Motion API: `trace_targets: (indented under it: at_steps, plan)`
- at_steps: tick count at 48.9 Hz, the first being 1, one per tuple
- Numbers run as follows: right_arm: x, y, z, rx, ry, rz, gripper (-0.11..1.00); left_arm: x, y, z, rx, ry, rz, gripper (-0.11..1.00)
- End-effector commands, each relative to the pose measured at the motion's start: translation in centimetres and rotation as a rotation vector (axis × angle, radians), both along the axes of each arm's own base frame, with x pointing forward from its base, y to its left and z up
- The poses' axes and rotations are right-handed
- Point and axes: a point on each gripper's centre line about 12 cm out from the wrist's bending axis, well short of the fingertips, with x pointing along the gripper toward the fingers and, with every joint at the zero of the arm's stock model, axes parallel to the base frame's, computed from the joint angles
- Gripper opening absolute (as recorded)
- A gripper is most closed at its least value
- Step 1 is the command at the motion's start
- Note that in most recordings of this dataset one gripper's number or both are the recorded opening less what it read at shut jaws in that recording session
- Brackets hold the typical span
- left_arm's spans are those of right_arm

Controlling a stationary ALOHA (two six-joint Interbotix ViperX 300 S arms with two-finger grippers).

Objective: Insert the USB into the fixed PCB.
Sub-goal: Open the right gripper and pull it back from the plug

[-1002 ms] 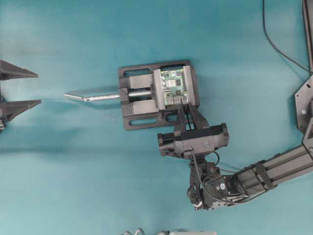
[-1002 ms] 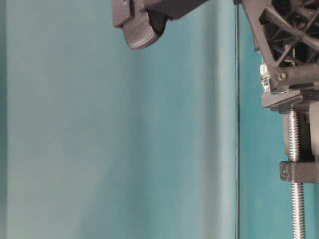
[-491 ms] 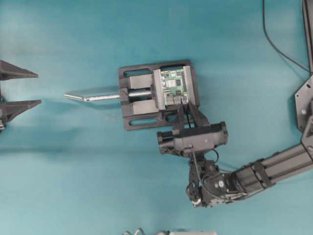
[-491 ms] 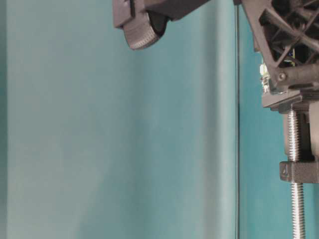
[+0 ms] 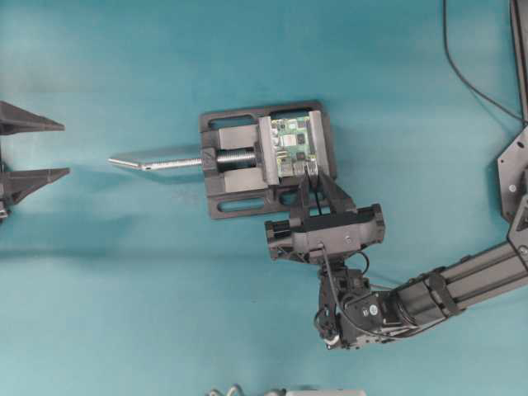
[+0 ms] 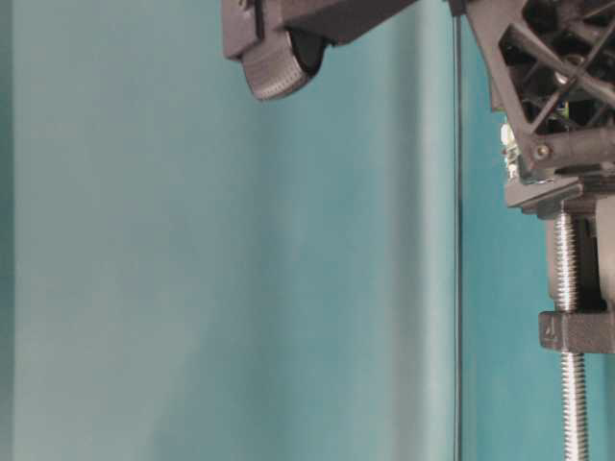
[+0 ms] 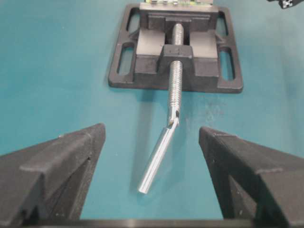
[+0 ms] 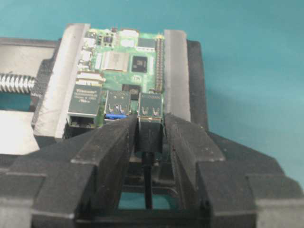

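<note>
The green PCB [image 5: 294, 144] is clamped in the black vise [image 5: 235, 202]. My right gripper [image 5: 313, 176] reaches it from the near side. In the right wrist view my right gripper [image 8: 151, 124] is shut on the dark USB plug [image 8: 150, 135]. The plug's front end meets the mouth of the right-hand silver port [image 8: 151, 105] on the PCB [image 8: 121, 61]; how deep it sits I cannot tell. Its thin black cable [image 8: 148, 185] runs back between the fingers. My left gripper [image 5: 37, 148] is open and empty at the far left, and its wrist view [image 7: 152, 130] faces the vise [image 7: 175, 80].
The vise's silver screw rod and bent handle [image 5: 153, 162] stick out left toward my left gripper, and they show in the left wrist view [image 7: 159, 156]. A thin black cable [image 5: 462, 74] crosses the top right. The table-level view shows the screw [image 6: 567, 279] and a cable [image 6: 457, 240].
My right gripper has shifted very slightly at the PCB's port with the plug still held. The left arm and the vise have not moved.
</note>
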Motion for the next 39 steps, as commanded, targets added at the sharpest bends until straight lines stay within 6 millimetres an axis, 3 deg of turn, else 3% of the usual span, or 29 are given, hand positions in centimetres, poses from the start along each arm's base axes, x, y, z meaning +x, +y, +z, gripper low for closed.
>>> trace_targets:
  at_steps: [1, 24, 39]
  plan:
    - [0.2, 1.0, 1.9, 0.022, -0.052, 0.024, 0.43, 0.2, 0.1, 0.4, 0.006, -0.01, 0.0, 0.96]
    - [-0.6, 1.2, 2.3, 0.016, -0.012, 0.048, 0.44, 0.2, 0.1, 0.4, 0.005, -0.01, 0.001, 0.96]
    - [-2.1, 1.2, 4.8, 0.066, 0.06, 0.128, 0.44, 0.2, 0.1, 0.4, 0.005, -0.01, 0.001, 0.96]
